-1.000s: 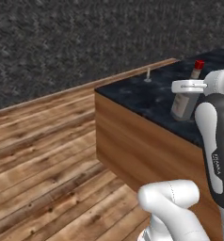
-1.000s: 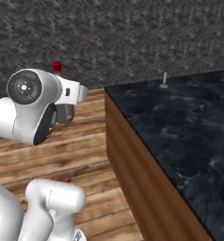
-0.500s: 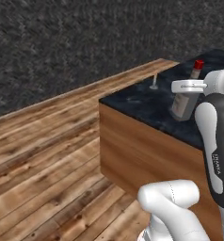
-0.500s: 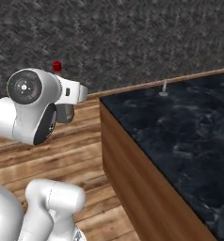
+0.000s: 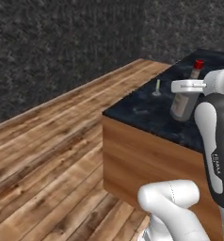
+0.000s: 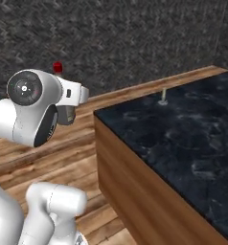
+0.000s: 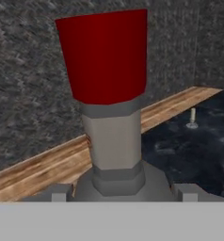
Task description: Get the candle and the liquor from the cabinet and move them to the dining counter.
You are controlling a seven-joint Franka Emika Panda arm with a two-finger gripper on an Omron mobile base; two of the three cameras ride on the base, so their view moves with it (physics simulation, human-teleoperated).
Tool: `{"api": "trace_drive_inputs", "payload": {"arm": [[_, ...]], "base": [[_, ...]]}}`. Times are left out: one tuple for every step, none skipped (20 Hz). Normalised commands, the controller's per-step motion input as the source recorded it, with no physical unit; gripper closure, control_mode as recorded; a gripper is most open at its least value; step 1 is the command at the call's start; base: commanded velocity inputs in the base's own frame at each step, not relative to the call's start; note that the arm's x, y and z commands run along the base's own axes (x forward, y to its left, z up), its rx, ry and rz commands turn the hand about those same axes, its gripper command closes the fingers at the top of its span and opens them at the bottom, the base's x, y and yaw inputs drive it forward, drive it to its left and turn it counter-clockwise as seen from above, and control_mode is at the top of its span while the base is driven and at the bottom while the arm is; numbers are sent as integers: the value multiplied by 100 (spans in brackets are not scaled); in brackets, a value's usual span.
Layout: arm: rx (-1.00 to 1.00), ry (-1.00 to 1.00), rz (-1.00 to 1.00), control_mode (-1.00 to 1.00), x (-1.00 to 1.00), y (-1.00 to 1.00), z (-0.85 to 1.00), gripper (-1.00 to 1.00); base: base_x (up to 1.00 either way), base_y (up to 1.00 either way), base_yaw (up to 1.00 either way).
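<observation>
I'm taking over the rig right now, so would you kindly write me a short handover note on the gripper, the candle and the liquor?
Gripper: shut on the liquor, held upright by its body, red cap up, carried above the floor beside the dining counter.
Candle: standing upright on the dining counter near its far corner; that part looks done.
Left: bring the liquor over the marble top, set it down clear of the candle, then open the gripper and back away.
</observation>
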Motion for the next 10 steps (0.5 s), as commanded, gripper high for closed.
{"api": "trace_drive_inputs", "payload": {"arm": [[0, 0, 0, 100, 0, 0, 0, 100], [0, 0, 0, 100, 0, 0, 0, 100], [0, 0, 0, 100, 0, 0, 0, 100], [0, 0, 0, 100, 0, 0, 0, 100], [0, 0, 0, 100, 0, 0, 0, 100], [0, 0, 0, 100, 0, 0, 0, 100], [0, 0, 0, 100, 0, 0, 0, 100], [0, 0, 0, 100, 0, 0, 0, 100], [0, 0, 0, 100, 0, 0, 0, 100], [0, 0, 0, 100, 0, 0, 0, 100]], "base": [[59, 52, -31], [59, 52, -30], [59, 54, -29], [59, 54, -29], [58, 54, -29], [59, 53, -30], [59, 52, -30], [59, 52, -30], [59, 52, -31], [59, 51, -31]]}}
